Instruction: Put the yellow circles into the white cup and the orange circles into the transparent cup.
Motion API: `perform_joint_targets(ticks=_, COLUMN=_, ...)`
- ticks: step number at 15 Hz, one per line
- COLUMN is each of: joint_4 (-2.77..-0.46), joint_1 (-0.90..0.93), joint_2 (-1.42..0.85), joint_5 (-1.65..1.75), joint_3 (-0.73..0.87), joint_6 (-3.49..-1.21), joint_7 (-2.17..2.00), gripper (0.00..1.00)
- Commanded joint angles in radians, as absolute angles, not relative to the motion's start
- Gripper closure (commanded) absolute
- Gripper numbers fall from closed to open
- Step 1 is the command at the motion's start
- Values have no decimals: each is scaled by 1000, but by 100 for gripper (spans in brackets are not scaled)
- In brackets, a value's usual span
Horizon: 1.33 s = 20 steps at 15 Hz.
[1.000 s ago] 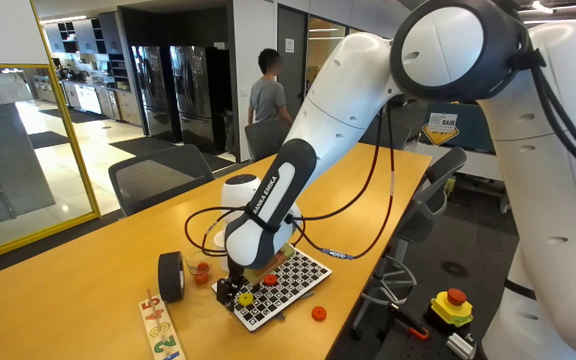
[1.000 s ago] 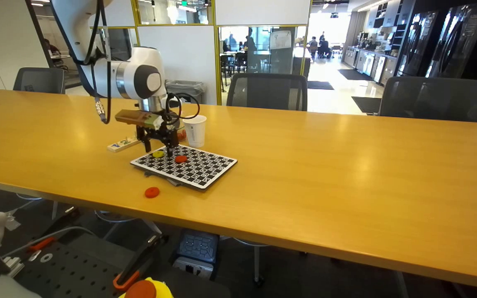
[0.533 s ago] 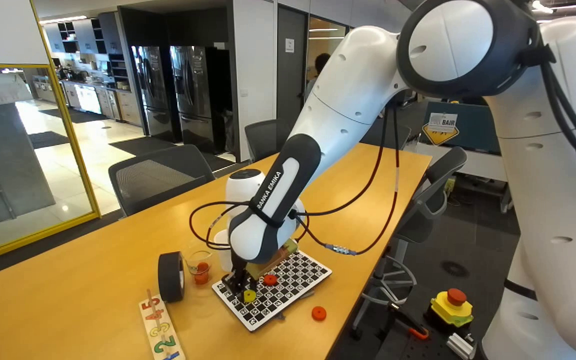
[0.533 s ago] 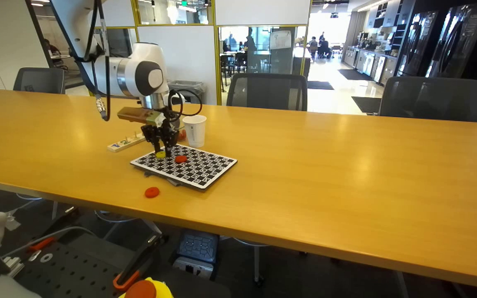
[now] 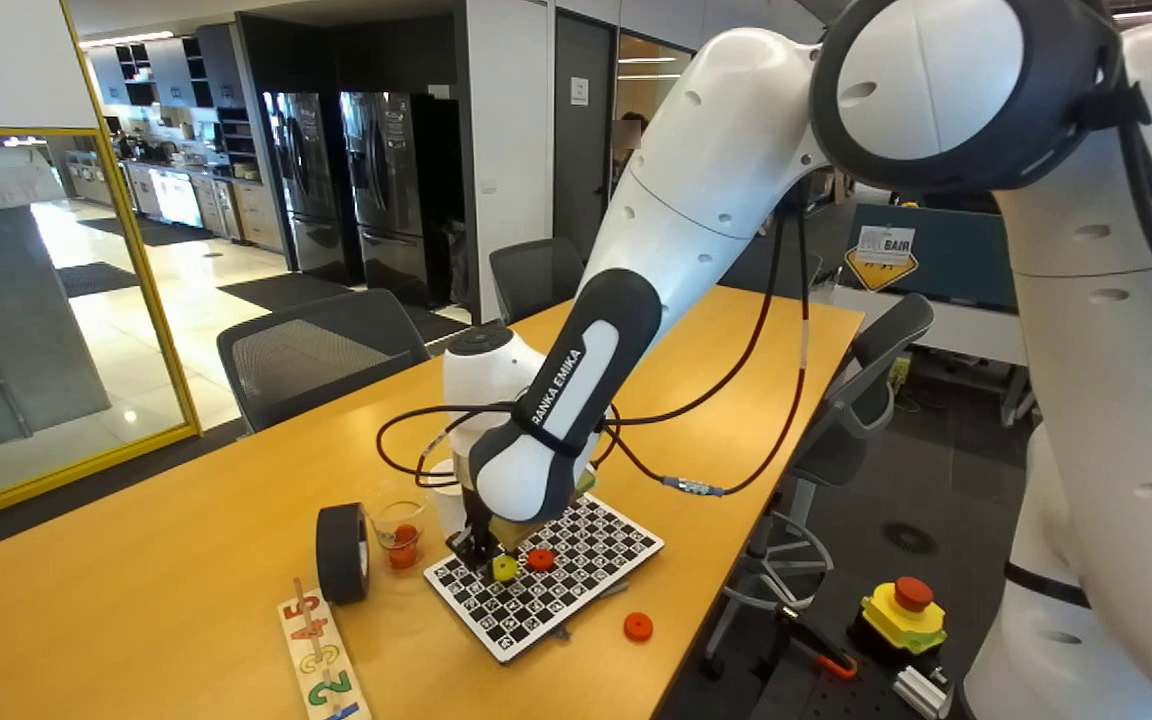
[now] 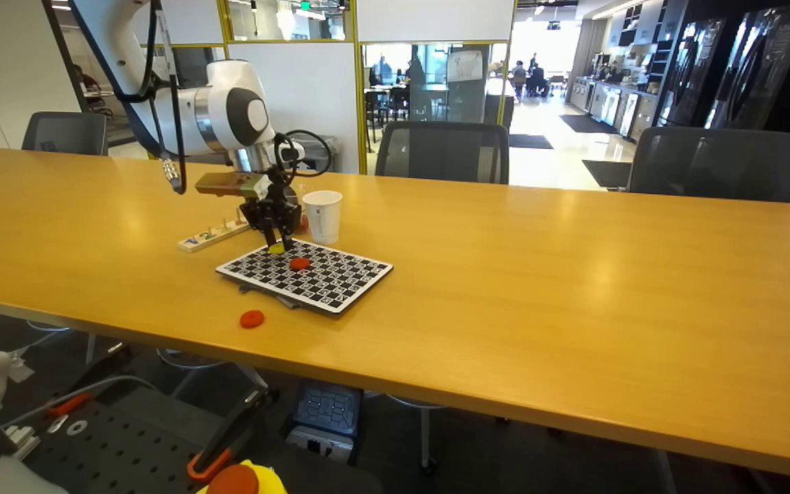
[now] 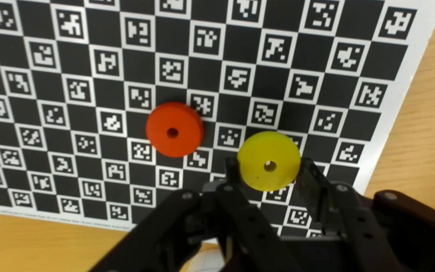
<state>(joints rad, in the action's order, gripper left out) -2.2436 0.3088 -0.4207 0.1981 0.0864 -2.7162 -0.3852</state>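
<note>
Table (image 6: 539, 288): yellow disc (image 7: 268, 155) is pinched by the gripper (image 7: 269, 166); white cup (image 6: 323, 219), the target, is seen nearby, rightward in an exterior view.

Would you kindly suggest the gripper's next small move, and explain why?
Probably raise the gripper straight up, lifting the yellow circle above the rim of the white cup, where it belongs. The wrist view shows the circle pinched between the jaws, while in an exterior view it is on or just above the checkered board, below that rim, and the cup stands upright.
</note>
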Motion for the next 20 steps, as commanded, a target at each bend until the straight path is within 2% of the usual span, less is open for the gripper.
perform_joint_targets(ticks=1, joint_4=-2257, joint_1=349, joint_2=-326, joint_5=287, joint_3=141, joint_6=-2678, joint_7=-453, gripper=78)
perform_joint_targets(ticks=7, joint_4=-2202, joint_1=285, joint_2=-263, joint_5=326, joint_3=113, joint_6=-2663, joint_7=-409, gripper=78)
perform_joint_targets(ticks=20, joint_4=-1976, joint_1=131, joint_2=-398, joint_5=127, joint_3=-15, joint_6=-2644, joint_7=-133, gripper=78)
